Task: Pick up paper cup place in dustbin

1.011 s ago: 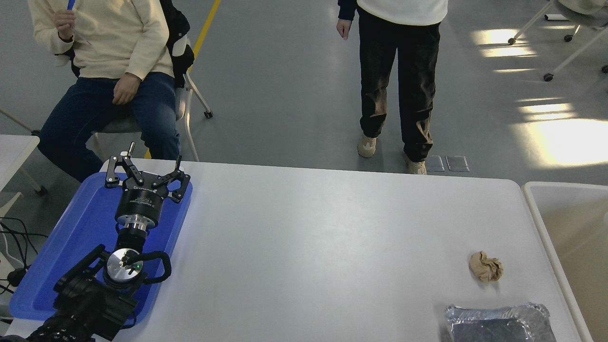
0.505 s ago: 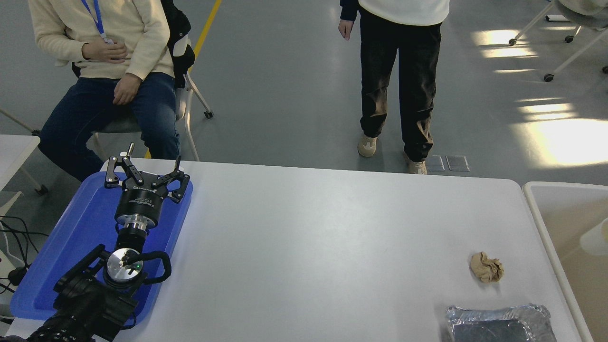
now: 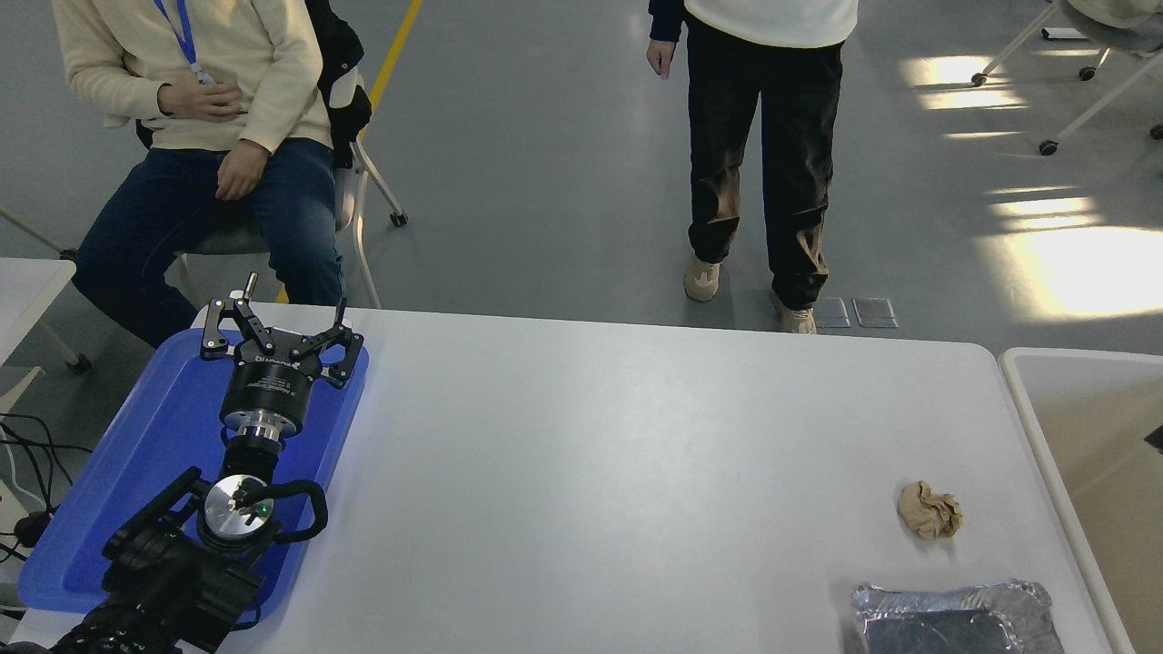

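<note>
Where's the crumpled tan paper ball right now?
In the head view the crumpled tan paper ball lies on the white table's right side, just beyond the shiny foil tray and left of the off-white dustbin.

One high head camera looks forward and down over the counter (image 3: 581,436), behind the left claw (image 3: 280,329).

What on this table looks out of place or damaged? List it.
Two things. A crumpled paper ball lies loose near the table's right edge, beside the dustbin rather than in it. The foil tray at the bottom right has a wrinkled, dented rim. No paper cup is in view.
</note>
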